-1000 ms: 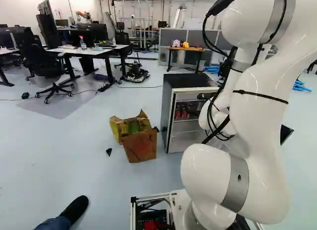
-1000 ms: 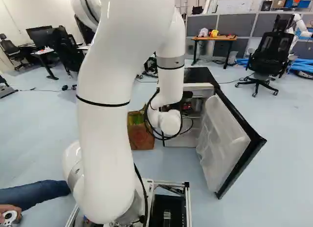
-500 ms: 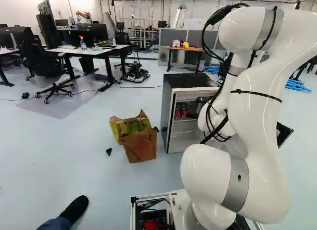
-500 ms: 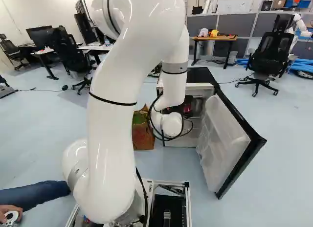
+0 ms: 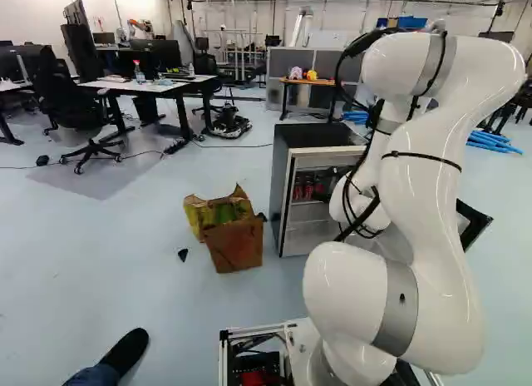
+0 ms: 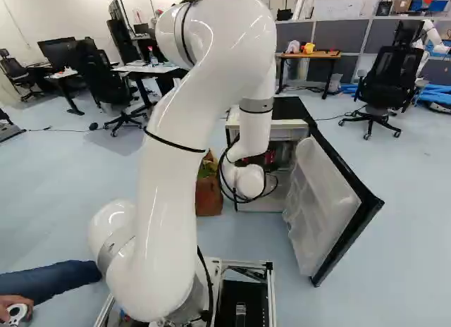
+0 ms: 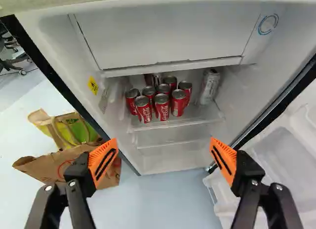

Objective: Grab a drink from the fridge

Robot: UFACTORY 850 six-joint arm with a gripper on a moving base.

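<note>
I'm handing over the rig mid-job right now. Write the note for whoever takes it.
Gripper: open, holding nothing, facing into the fridge.
Drinks: a cluster of red cans on the shelf; a silver can stands apart beside them.
Done: door open, gripper facing the cans.
Left: move in, grip one can, bring it out. The task names no particular drink; a front red can looks easiest.
Watch: paper bags beside the fridge.

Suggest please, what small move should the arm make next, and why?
Probably ease the gripper forward toward the front red cans: the fridge door stands open, the jaws are wide apart with nothing gripped, and the cans are on the shelf ahead.
</note>
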